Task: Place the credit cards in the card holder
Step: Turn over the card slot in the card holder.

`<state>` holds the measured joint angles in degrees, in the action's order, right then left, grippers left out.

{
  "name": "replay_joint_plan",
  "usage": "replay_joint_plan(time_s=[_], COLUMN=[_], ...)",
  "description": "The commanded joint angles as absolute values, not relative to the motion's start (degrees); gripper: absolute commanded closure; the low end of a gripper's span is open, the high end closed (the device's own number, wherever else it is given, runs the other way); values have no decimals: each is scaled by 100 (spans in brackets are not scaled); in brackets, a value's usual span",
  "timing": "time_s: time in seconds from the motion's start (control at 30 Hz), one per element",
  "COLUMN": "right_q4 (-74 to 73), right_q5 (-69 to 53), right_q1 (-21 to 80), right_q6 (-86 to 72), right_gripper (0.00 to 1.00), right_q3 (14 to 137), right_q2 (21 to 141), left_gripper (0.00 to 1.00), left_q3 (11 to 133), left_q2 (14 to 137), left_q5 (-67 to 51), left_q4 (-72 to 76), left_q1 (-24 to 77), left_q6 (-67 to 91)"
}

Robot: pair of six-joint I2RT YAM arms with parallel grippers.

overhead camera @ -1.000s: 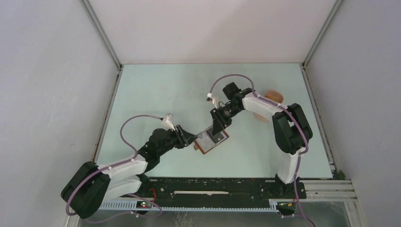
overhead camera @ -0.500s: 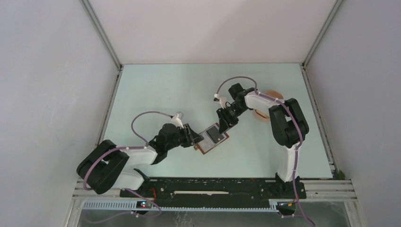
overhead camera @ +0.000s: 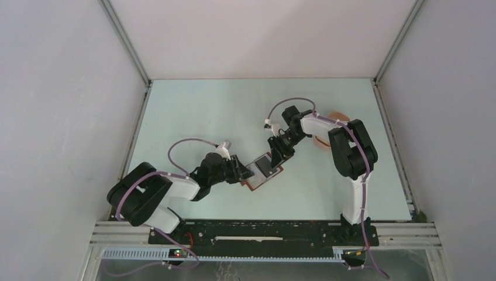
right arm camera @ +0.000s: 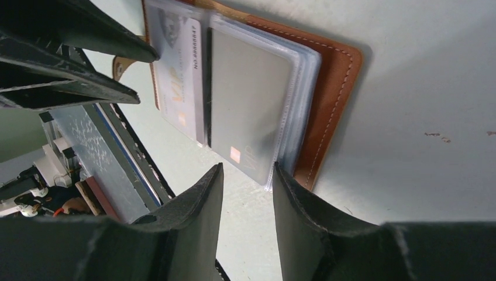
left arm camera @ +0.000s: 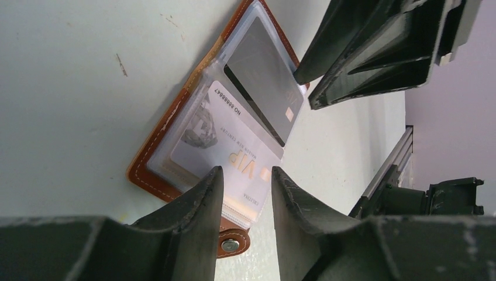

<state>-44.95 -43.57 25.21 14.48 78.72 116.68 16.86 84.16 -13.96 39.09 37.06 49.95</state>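
Top view: card holder [overhead camera: 264, 174] lies open and flat on the table [overhead camera: 205, 117], near the middle and a little toward the near edge. Leather side down, clear pockets up.

Left gripper [overhead camera: 241, 171] sits at 9 o'clock of the holder, low over the table. Its fingers stand a narrow gap apart and clamp nothing. In the left wrist view the edge of a pocket shows through the gap. In the right wrist view one fingertip [right arm camera: 146, 54] reaches the corner of that pocket; contact uncertain.

Right gripper [overhead camera: 274, 153] sits at 1 o'clock of the holder. Its fingers are also narrowly parted and hold nothing, with the tips just over the pocket edge.

Pale credit card [left arm camera: 225, 143], marked VIP, is in the pocket on the left gripper's side. Dark credit card [left arm camera: 264, 82] is in the adjoining pocket, on the right gripper's side. How deep each sits, cannot tell.

Snap tab [left arm camera: 231, 244] projects from the holder's end just beside the left fingers.

Pink tray [overhead camera: 339, 117] lies at 2 o'clock of the holder, well apart, partly behind the right arm
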Motion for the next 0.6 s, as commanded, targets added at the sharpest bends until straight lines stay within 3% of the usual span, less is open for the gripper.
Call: replay_joint_plan(time_s=[0.0,0.23,0.57], right_q4=[-4553,-4544,-4823], right_q5=[-4208,-3993,-5478], right_q1=[2539,2581,2663], right_q6=[1416,1397,1392], right_gripper=[55,53,54], right_q3=[8042,8042,8163], right_q2=[11805,11862,12083], left_gripper=[59,60,59], left_q3=[1969,1940,1866], left_q2=[8585,8695,8708], left_q5=[-1511,-1490,-1447], left_q4=[4215,4247,4298], left_q1=[3752,3752,3752], left_q6=[4929,4922,4931])
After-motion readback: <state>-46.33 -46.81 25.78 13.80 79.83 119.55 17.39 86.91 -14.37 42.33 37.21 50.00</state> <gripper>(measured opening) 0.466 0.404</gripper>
